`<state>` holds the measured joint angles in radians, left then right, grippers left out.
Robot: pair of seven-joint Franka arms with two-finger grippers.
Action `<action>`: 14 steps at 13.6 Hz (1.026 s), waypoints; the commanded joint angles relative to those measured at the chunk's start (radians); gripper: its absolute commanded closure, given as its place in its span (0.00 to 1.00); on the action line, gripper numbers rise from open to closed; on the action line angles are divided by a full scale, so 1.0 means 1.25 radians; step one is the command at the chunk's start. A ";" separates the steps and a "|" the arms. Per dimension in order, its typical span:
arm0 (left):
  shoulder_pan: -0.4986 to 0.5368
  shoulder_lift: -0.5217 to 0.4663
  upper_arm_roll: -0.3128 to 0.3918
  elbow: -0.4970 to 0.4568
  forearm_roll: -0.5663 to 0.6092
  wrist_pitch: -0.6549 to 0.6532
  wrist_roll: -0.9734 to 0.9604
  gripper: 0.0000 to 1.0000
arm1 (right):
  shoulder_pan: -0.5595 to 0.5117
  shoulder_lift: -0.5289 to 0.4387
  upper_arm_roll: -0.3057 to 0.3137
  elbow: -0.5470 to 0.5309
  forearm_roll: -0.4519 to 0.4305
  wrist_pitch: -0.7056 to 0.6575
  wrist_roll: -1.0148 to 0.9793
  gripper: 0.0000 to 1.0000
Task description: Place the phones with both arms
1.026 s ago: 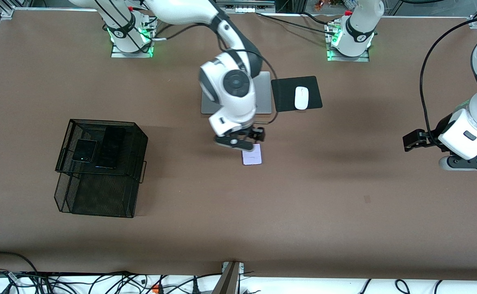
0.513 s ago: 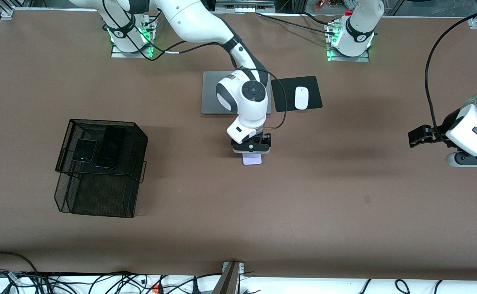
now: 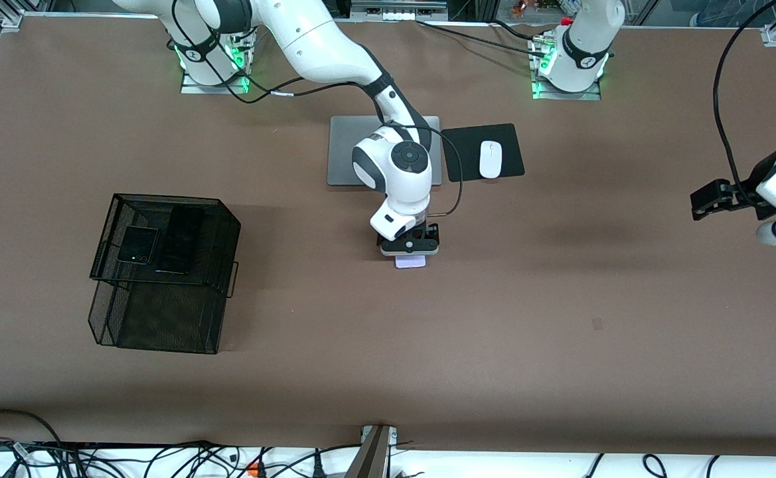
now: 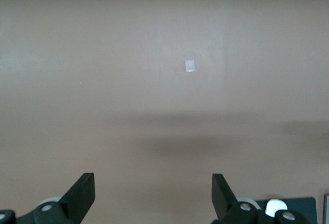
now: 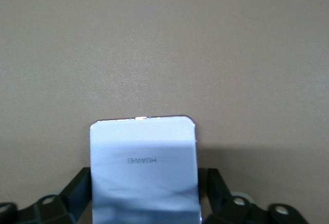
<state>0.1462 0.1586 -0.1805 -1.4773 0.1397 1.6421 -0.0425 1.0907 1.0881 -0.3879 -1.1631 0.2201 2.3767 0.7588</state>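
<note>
Right arm bent down over the lavender phone; left arm waits at its own end of the table.

The right arm reaches out over the laptop (image 3: 344, 151), wrist pointing straight down, and its right gripper (image 3: 409, 248) straddles the pale lavender-white phone (image 5: 144, 170) lying flat on the table (image 3: 560, 318), fingers (image 5: 77, 185) beside both long edges, still open around it. The left gripper (image 4: 153, 196) hovers over bare table, jaws spread wide. Two black phones (image 3: 162, 242) lie in the wire basket (image 3: 155, 332).

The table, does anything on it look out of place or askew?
Only the pale lavender phone lies loose on the table, between the right claw fingers; the two black phones sit on the mesh basket. Nothing looks damaged.
</note>
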 commanded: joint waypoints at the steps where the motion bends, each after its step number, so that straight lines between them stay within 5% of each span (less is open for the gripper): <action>1: -0.062 -0.199 0.066 -0.269 -0.016 0.115 0.024 0.00 | -0.002 -0.002 0.001 0.025 -0.009 -0.015 -0.008 0.72; 2: -0.080 -0.216 0.067 -0.280 -0.017 0.109 0.023 0.00 | -0.004 -0.016 0.000 0.030 -0.008 -0.052 -0.009 0.84; 6: -0.111 -0.153 0.071 -0.172 -0.009 0.049 0.047 0.00 | -0.050 -0.158 -0.012 0.038 -0.001 -0.250 -0.018 0.86; 9: -0.142 -0.116 0.101 -0.126 -0.017 0.044 0.054 0.00 | -0.171 -0.248 -0.010 0.037 0.012 -0.378 -0.144 0.86; 14: -0.138 -0.115 0.100 -0.126 -0.022 0.023 0.049 0.00 | -0.411 -0.261 -0.016 0.038 0.019 -0.431 -0.394 0.86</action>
<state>-0.0118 0.0041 -0.0697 -1.6697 0.1319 1.7014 -0.0055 0.6577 0.7680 -0.4308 -1.1049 0.2336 1.8586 0.3568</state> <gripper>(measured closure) 0.000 0.167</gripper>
